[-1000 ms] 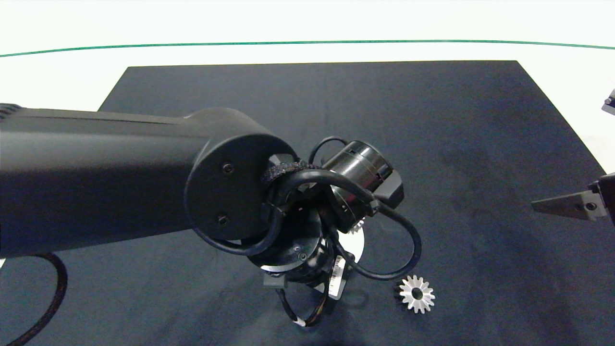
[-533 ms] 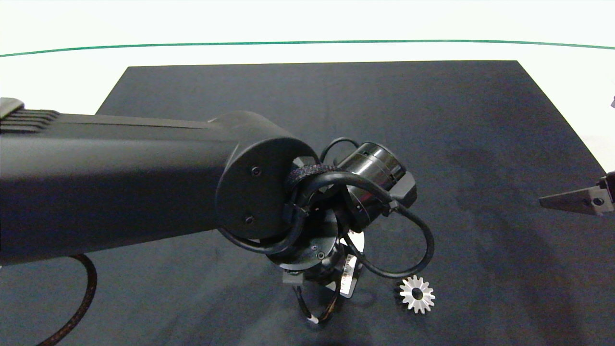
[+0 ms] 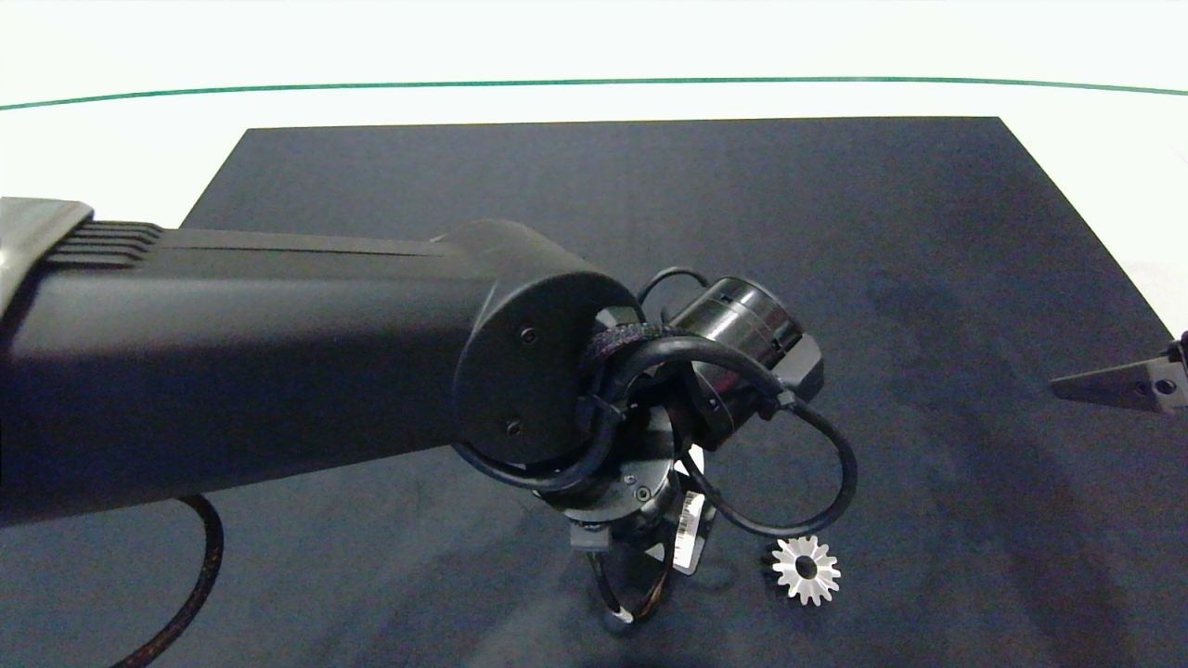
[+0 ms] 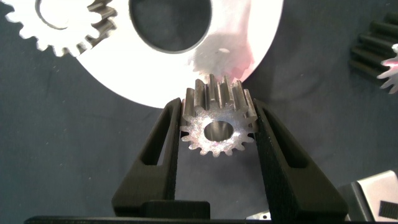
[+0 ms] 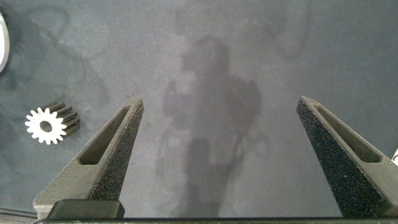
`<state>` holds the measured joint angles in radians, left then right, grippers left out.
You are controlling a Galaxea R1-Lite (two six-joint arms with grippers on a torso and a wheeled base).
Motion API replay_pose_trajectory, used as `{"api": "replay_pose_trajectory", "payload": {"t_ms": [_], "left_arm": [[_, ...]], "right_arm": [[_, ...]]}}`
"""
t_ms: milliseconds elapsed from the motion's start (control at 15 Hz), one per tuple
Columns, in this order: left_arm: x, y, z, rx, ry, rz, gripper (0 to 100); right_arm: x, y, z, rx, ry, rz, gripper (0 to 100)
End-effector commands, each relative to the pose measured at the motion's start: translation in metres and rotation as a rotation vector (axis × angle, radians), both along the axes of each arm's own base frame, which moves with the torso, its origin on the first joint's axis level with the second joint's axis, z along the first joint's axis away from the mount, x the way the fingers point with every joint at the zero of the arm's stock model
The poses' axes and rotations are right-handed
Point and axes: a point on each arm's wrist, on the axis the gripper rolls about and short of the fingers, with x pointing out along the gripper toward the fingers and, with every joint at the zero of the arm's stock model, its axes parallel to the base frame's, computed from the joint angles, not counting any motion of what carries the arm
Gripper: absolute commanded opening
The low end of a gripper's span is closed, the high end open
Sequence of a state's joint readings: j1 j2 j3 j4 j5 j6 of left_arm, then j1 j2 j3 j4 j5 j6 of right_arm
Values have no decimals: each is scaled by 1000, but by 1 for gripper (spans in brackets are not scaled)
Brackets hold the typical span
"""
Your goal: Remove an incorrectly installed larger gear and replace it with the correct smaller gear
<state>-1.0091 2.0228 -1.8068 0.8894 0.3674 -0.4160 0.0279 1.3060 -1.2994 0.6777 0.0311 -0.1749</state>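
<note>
The smaller silver short-toothed metal gear (image 4: 217,127) was clamped between the fingers of the left gripper (image 4: 217,132), at the rim of a shiny round metal plate (image 4: 249,37) that was cut off and largely hidden beneath that arm. The star-like silver larger gear (image 3: 806,569) was laid flat on the dark mat (image 3: 650,204) nearby. The right gripper (image 5: 217,155) was held spread wide at the mat's right edge.

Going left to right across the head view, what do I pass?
left arm → larger gear → right gripper
</note>
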Motion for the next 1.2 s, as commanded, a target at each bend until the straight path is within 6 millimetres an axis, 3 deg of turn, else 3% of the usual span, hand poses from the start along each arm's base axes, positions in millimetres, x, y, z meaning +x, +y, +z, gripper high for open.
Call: {"api": "replay_pose_trajectory", "payload": {"t_ms": [67, 733, 1200], "left_arm": [[0, -2, -1, 4, 2, 2, 7], [2, -6, -6, 12, 7, 1, 7], [-1, 6, 1, 39, 1, 47, 7]], "right_arm": [[0, -1, 0, -1, 3, -5, 100], [0, -2, 0, 2, 3, -6, 100], [0, -2, 0, 2, 3, -6, 100]]}}
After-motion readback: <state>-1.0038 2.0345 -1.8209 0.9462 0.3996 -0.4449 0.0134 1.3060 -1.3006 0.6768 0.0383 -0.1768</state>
